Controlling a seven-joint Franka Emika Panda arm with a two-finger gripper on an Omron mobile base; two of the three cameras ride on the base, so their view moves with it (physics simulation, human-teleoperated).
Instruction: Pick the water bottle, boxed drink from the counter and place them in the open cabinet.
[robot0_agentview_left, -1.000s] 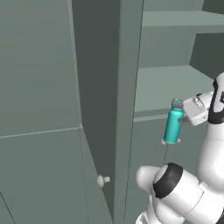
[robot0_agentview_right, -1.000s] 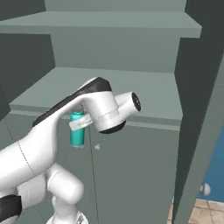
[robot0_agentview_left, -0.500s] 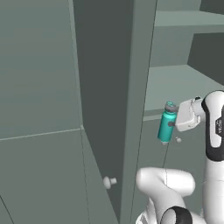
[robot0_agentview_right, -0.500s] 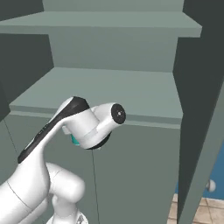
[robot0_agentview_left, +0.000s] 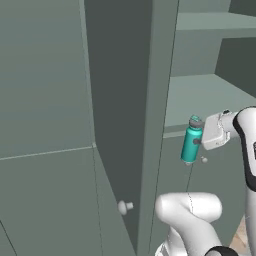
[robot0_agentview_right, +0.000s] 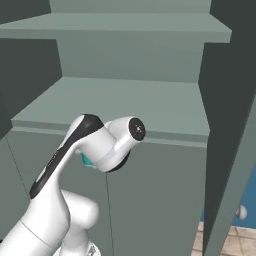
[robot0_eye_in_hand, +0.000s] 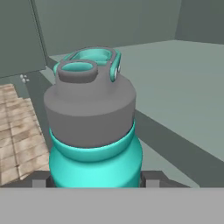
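Note:
The water bottle (robot0_agentview_left: 191, 142) is teal with a grey cap and hangs upright in the air just in front of the open cabinet's lower shelf edge (robot0_agentview_left: 175, 133). My gripper (robot0_agentview_left: 197, 142) is shut on its body from the right. In the hand view the water bottle (robot0_eye_in_hand: 92, 127) stands between my gripper's (robot0_eye_in_hand: 94, 180) two dark fingertips, with the shelf (robot0_eye_in_hand: 175, 78) stretching behind it. From the right base view my wrist covers the water bottle (robot0_agentview_right: 86, 160) except for a teal sliver. The boxed drink and the counter are out of view.
The cabinet door (robot0_agentview_left: 120, 100) stands open edge-on left of the bottle, its round knob (robot0_agentview_left: 125, 206) low down. The other door (robot0_agentview_right: 230, 125) stands at the right. An upper shelf (robot0_agentview_right: 125, 27) lies above the lower shelf (robot0_agentview_right: 125, 100). Tiled floor (robot0_agentview_right: 220, 240) shows below.
The cabinet door has shifted slightly in the left base view, but the base has not moved at the cabinet. My wrist has turned and now covers the bottle from the right. The grip is unchanged.

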